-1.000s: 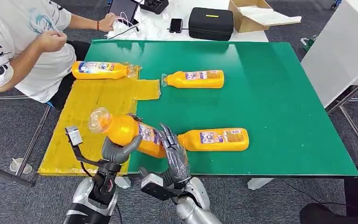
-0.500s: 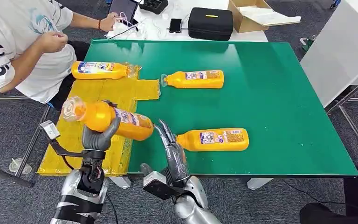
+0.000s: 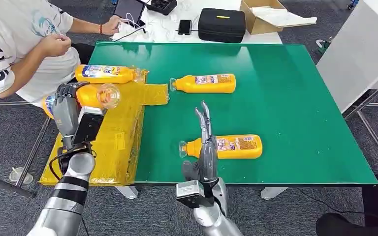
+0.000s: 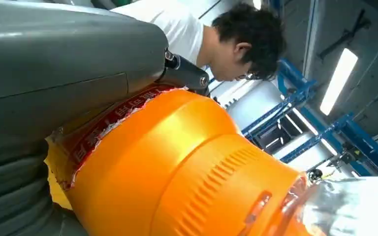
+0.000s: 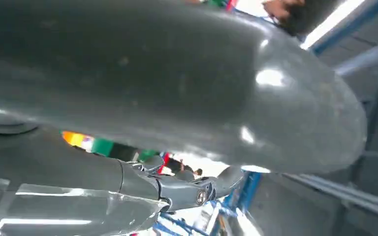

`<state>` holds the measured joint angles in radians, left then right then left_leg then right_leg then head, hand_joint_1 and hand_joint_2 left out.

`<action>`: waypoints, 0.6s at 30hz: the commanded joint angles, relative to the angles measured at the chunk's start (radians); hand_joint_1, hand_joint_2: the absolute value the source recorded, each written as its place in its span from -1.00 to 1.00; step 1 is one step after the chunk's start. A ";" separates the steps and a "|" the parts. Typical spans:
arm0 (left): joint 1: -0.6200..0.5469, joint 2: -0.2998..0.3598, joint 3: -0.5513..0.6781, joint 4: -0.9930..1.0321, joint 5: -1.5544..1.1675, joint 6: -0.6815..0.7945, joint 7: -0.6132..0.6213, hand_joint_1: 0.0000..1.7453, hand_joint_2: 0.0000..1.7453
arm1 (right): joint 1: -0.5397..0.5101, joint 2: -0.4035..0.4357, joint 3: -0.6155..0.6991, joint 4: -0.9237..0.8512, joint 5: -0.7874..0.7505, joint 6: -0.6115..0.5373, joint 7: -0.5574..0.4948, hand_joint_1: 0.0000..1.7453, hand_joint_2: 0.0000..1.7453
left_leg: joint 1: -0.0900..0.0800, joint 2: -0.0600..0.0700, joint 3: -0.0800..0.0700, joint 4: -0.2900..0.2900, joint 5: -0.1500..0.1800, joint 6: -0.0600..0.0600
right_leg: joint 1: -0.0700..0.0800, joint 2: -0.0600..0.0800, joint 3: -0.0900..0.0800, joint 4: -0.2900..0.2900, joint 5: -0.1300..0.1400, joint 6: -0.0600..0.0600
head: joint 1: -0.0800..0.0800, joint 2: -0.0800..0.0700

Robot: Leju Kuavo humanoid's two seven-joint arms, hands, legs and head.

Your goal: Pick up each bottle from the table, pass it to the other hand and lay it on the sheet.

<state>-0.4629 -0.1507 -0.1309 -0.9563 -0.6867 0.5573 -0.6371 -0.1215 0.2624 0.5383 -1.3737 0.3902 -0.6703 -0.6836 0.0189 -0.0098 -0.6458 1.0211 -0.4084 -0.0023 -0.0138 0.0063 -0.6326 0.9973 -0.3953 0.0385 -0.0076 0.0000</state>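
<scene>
My left hand [image 3: 65,110] grips an orange bottle [image 3: 94,95] with a clear cap, held above the left part of the yellow sheet [image 3: 113,129]; the same bottle [image 4: 177,167] looms close in the left wrist view. Another orange bottle [image 3: 107,73] lies on the sheet's far edge. Two more lie on the green table [image 3: 285,98]: one [image 3: 205,83] in the middle, one [image 3: 226,146] near the front edge. My right hand [image 3: 205,135] stands open with fingers straight up, just in front of that near bottle's neck, holding nothing.
A person in a white shirt [image 3: 15,44] sits at the table's left, close to the sheet. A black case [image 3: 222,24], a cardboard box [image 3: 270,14], a phone [image 3: 185,26] and a tablet [image 3: 130,10] lie on the white table behind.
The left hand carried the bottle leftward and further away, over the sheet's left part, and turned it. The right hand rose and shifted right in front of the near bottle.
</scene>
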 commanded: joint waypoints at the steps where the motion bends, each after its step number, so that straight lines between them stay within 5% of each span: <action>1: -0.146 0.096 -0.132 0.282 -0.375 0.141 0.139 1.00 1.00 | -0.020 -0.053 0.010 -0.049 -0.052 0.002 -0.015 -1.00 -1.00 | 0.000 -0.001 0.003 -0.001 -0.001 0.001 | 0.000 -0.002 0.004 -0.001 -0.001 -0.001 | 0.000 0.000; 8: -0.238 0.121 -0.129 0.519 -0.598 0.122 0.196 1.00 1.00 | -0.020 -0.066 0.032 -0.062 -0.066 0.020 -0.015 -1.00 -1.00 | 0.000 0.001 0.003 0.000 -0.001 0.001 | 0.001 0.001 0.003 -0.001 0.000 -0.001 | 0.000 0.000; 18: -0.250 0.200 -0.164 0.651 -0.605 -0.234 0.212 1.00 1.00 | -0.019 -0.061 0.022 0.015 -0.113 0.094 -0.015 -1.00 -1.00 | 0.001 0.003 0.005 -0.001 -0.002 0.001 | 0.001 0.001 0.004 -0.001 -0.001 -0.002 | 0.000 0.000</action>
<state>-0.6463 -0.0119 -0.2235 -0.4758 -1.2806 0.4160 -0.4395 -0.1176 0.2270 0.5535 -1.4344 0.2945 -0.6047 -0.6977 0.0193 -0.0085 -0.6458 1.0212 -0.4083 -0.0026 -0.0135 0.0068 -0.6335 0.9978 -0.3955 0.0383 -0.0080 0.0004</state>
